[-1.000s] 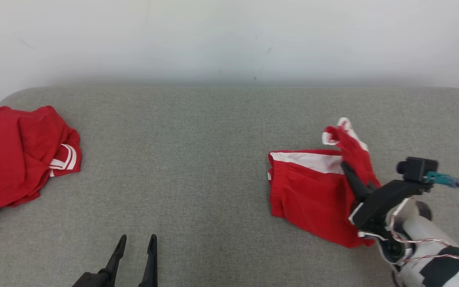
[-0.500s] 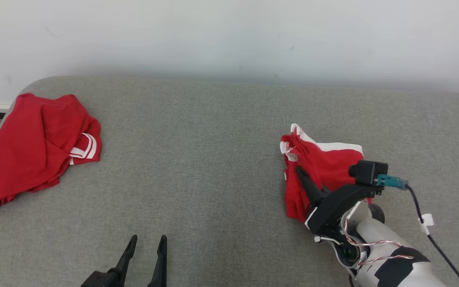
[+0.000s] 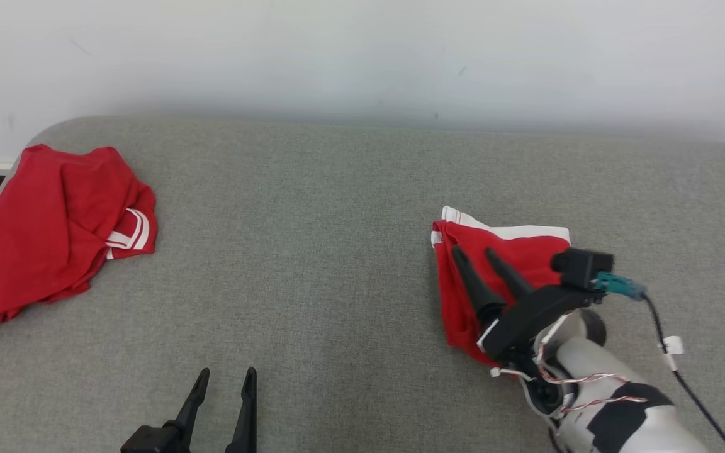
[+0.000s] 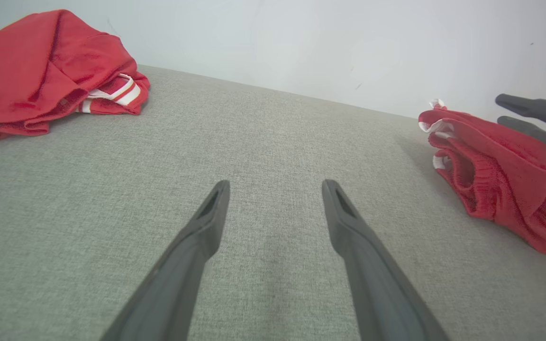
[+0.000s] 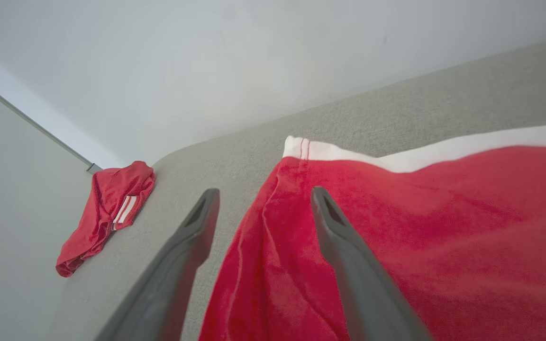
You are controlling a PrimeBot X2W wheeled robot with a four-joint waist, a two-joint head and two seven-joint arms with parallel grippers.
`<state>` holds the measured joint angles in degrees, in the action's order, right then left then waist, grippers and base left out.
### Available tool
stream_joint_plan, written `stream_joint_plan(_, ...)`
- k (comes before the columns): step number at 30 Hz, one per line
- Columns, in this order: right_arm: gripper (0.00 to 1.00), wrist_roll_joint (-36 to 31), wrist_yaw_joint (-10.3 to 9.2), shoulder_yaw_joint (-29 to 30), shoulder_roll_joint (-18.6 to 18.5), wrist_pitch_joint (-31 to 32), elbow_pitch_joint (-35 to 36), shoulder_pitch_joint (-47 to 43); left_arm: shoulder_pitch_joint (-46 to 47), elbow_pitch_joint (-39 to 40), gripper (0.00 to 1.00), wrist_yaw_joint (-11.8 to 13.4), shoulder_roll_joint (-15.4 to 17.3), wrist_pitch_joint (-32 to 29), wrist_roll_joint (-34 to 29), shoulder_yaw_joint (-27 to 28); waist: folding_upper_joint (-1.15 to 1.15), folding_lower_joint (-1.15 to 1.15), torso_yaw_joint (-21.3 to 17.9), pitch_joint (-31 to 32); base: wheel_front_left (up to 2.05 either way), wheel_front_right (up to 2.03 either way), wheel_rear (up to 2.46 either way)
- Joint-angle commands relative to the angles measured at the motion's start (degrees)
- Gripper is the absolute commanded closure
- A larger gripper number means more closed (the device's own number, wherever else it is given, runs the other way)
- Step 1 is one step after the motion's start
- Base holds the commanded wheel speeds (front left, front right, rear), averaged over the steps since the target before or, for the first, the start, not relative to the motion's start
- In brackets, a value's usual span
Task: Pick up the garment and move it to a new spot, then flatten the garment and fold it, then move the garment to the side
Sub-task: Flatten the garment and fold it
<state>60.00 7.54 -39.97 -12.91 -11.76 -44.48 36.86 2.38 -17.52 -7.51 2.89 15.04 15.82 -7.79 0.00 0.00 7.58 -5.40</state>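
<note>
One garment [image 3: 542, 247] folded beneath right tool [image 3: 473, 251], jaws apart, nothing gripped.

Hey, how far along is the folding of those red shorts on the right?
Done: the red shorts lie folded on the grey surface. In hand: the right tool stands open over them, gripping nothing. To do: moving them aside; the left tool rests open.

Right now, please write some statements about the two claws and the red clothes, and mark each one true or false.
1. The right claw is open over the folded red garment. True.
2. The left claw holds a cloth. False: it is open and empty above the grey surface.
3. A crumpled red garment lies at the far left. True.
4. The two red garments touch each other. False: bare grey surface lies between them.
</note>
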Motion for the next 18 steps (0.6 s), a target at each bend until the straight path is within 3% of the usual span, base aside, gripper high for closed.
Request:
stream_joint_plan(1,0.0,0.3,-0.12,0.67,-1.57,-1.1,1.02,0.09,-0.14,0.05,0.0,0.07,-0.01,0.1,-0.28,0.38,0.0,0.0,-0.41,0.44,0.0,0.0,0.0)
stream_joint_plan(8,0.0,-3.0,-0.12,7.15,-8.04,-3.44,4.78,-3.4,-1.23,1.15,0.0,0.07,-0.02,0.1,-1.4,2.79,0.0,0.0,-0.98,1.25,0.0,0.0,0.0)
stream_joint_plan(13,0.0,-8.58,-0.12,14.19,-9.84,-3.43,6.24,-7.45,-1.81,2.17,0.0,0.16,-0.02,0.1,-2.19,4.06,0.0,0.0,-1.0,1.16,0.0,0.0,0.0)
stream_joint_plan(14,0.08,-9.81,-0.12,16.0,-9.71,-3.44,6.67,-8.69,-1.96,2.39,0.0,0.21,-0.02,0.1,-2.29,4.45,0.0,0.0,-0.97,1.1,0.0,0.0,0.0)
stream_joint_plan(15,0.54,-10.81,-0.12,17.57,-9.52,-3.44,6.9,-9.72,-2.05,2.56,0.0,0.22,-0.02,0.1,-2.35,4.8,0.0,0.0,-0.95,1.03,0.0,0.0,0.0)
stream_joint_plan(17,1.0,-13.97,-0.12,19.45,-9.26,-3.45,7.43,-11.68,-2.18,2.81,0.0,0.23,-0.03,0.1,-2.51,5.36,0.0,0.0,-0.91,0.92,0.0,0.0,0.0)
stream_joint_plan(18,1.0,-15.52,-0.12,19.92,-9.03,-3.46,7.54,-12.43,-2.2,2.91,0.0,0.24,-0.03,0.1,-2.56,5.49,0.0,0.0,-0.88,0.86,0.0,0.0,0.0)
